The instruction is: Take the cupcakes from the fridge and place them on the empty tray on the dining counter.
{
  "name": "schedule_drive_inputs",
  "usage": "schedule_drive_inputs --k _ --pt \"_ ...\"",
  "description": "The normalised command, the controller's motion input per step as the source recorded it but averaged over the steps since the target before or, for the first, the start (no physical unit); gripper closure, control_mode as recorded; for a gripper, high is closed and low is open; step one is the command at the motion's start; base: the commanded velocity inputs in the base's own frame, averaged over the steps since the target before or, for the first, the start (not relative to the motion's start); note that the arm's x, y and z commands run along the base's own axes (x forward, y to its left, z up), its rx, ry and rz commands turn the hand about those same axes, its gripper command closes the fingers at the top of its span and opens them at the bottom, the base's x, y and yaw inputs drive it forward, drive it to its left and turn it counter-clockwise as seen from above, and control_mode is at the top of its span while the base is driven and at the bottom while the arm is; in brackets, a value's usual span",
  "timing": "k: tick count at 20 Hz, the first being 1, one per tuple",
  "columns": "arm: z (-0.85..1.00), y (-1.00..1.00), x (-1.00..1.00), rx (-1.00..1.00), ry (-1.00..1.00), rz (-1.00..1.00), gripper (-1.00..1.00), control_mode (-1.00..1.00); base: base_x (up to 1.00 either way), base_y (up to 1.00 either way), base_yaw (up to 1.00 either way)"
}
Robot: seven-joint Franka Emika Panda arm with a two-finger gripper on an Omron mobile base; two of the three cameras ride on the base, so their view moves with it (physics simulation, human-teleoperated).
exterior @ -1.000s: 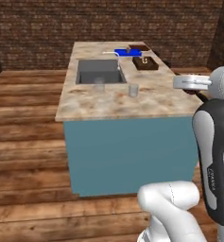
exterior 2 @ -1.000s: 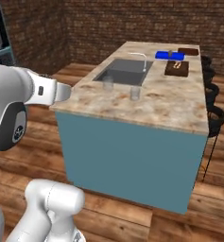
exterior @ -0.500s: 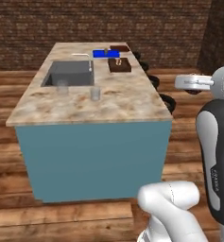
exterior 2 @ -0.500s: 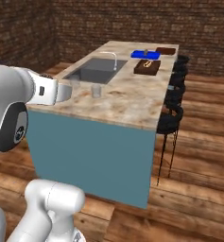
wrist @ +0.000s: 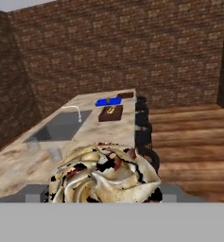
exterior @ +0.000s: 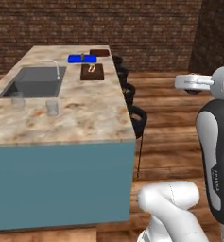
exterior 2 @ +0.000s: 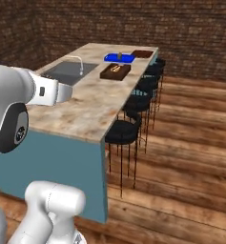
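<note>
Camera placement: two base views and one hand view, all facing the island.

The left base view looks from behind the arm down the tabletop lengthwise, near its short end. The right base view faces the same tabletop from its near corner. The hand view looks forward along it from farther back. All three share the sink and blue board.

Item count:
- One long island counter with beige marbled top and teal base.
- One grey sink, one curved tap.
- Two clear glasses, near left.
- One bright blue board, one deep dark-wood box tray, one flat reddish-brown tray, far end.
- Four black stools, right side.
- One cream-swirled cupcake.
</note>
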Motion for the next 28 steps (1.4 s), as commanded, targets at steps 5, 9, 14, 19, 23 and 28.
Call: schedule_drive_inputs --k 5,9,14,19,23,28 --pt "0.0 0.0 0.0 0.0 0.0 0.0 1.0 1.0 0.72 -1.0 0.0" --pt "0.0 0.0 0.0 0.0 0.0 0.0 1.0 1.0 0.82 -1.0 0.0" --pt "0.0 0.0 0.0 0.0 0.0 0.0 1.0 1.0 1.0 -1.0 0.11" --pt "0.0 0.0 0.0 0.0 0.0 0.0 1.0 1.0 1.0 -1.0 0.32" --pt "0.0 0.0 0.0 0.0 0.0 0.0 1.0 1.0 1.0 -1.0 0.26" --pt "0.0 0.0 0.0 0.0 0.0 0.0 1.0 1.0 1.0 -1.0 0.26"
